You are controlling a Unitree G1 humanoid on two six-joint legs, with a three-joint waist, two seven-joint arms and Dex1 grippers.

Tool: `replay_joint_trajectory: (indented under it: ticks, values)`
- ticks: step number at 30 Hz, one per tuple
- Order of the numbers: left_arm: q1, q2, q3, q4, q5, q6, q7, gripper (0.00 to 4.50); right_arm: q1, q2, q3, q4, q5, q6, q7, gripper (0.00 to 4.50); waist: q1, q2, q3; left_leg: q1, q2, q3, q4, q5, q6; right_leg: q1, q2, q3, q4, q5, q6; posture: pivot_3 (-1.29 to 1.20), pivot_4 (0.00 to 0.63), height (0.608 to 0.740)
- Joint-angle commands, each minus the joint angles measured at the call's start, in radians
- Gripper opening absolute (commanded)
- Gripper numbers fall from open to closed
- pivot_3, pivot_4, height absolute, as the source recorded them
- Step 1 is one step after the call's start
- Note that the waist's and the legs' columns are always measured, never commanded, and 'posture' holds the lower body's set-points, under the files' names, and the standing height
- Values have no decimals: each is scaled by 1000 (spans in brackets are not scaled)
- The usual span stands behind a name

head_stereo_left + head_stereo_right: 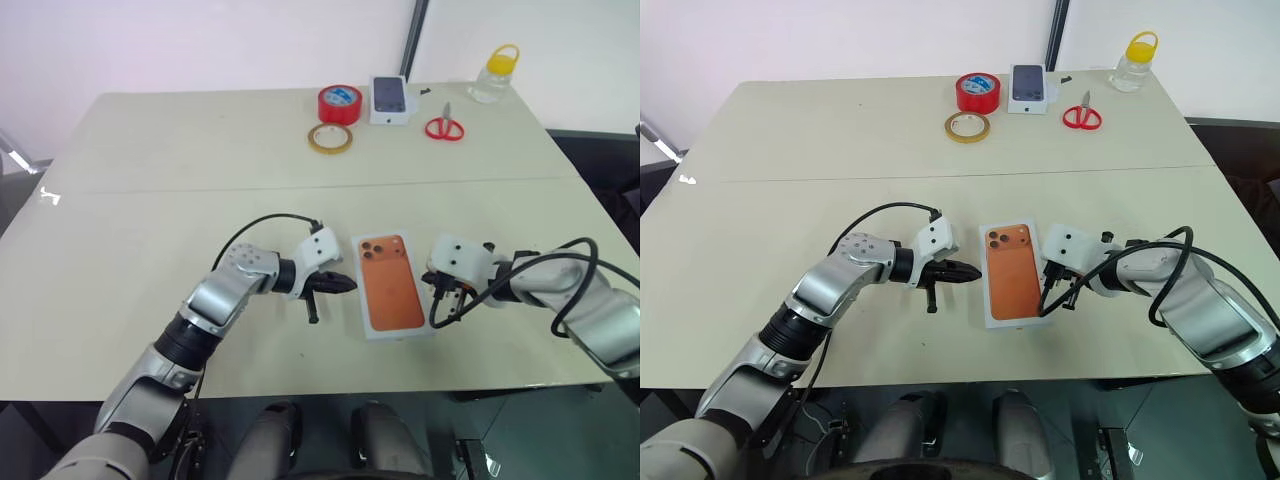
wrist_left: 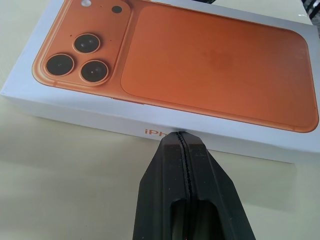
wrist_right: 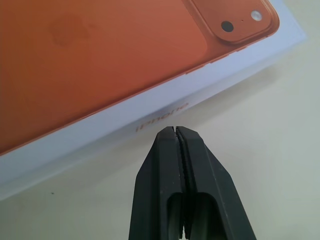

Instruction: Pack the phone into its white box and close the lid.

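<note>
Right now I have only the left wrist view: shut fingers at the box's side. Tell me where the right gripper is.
Observer: The right gripper is at the opposite long side of the box, fingers shut.
Operator: Give me the box's heading.
Observer: Its camera-cluster end points away from the robot, toward the table's far edge.
Operator: List what's back there.
Observer: A red tape roll, a tan tape ring, a small white box, red scissors and a yellow-capped bottle.
</note>
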Motion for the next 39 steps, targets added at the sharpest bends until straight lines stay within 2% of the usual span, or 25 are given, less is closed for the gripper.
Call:
replay_joint_trajectory:
  ticks: [1, 31, 34, 39]
  values:
    - [-9, -10, 21, -35, -18, 1, 0, 0, 2, 4, -30, -34, -17, -9, 11, 45, 0, 0, 0, 0, 0, 0, 0, 0, 0, 0, 0, 0, 0, 0, 0, 0, 150, 740]
    - [5, -13, 43, -37, -28, 12, 24, 0, 19, -2, -58, -67, -64, -13, 68, 45, -1, 0, 0, 0, 0, 0, 0, 0, 0, 0, 0, 0, 0, 0, 0, 0, 150, 740]
    - [-2, -12, 85, -3, -38, 9, 46, 0, 22, -13, -90, -62, -53, -24, 78, 45, -1, 0, 0, 0, 0, 0, 0, 0, 0, 0, 0, 0, 0, 0, 0, 0, 150, 740]
    - [-62, -33, 169, 80, -70, 13, 71, 0, 83, -27, -215, -102, 36, -66, 155, 45, 2, 0, 0, 0, 0, 0, 0, 0, 0, 0, 0, 0, 0, 0, 0, 0, 150, 740]
